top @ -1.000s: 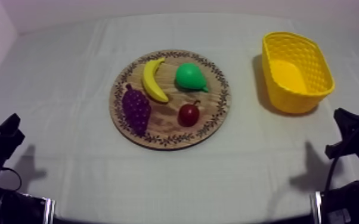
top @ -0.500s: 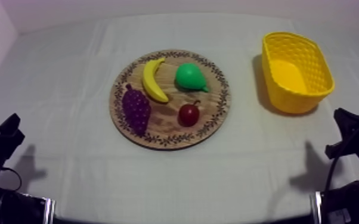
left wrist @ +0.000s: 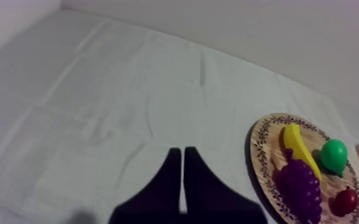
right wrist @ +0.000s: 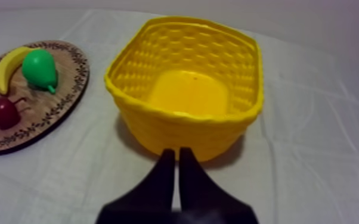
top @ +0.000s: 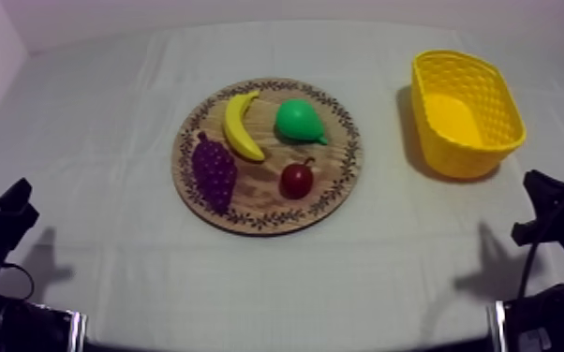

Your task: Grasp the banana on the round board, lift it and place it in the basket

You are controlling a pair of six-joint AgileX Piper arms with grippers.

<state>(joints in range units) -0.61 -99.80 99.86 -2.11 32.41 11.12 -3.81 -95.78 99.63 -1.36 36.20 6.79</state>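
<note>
A yellow banana [top: 240, 124] lies on the round wooden board [top: 342, 178] at the table's middle, beside a green pear [top: 298, 121]. The yellow basket [top: 466, 112] stands empty at the right. My left gripper [top: 14, 198] hovers above the table at the left, far from the board, fingers shut together as a narrow wedge [left wrist: 180, 156]; the banana [left wrist: 298, 147] shows off to its side. My right gripper [top: 539, 183] hovers above the table at the right, just in front of the basket [right wrist: 188, 89], also shut [right wrist: 175, 156] on nothing.
A bunch of purple grapes [top: 214, 171] and a small red fruit [top: 296, 180] share the board with the banana. Grey-white cloth [top: 276, 271] covers the table, with open room in front of the board and at the left.
The right arm has shifted very slightly; everything else is as before.
</note>
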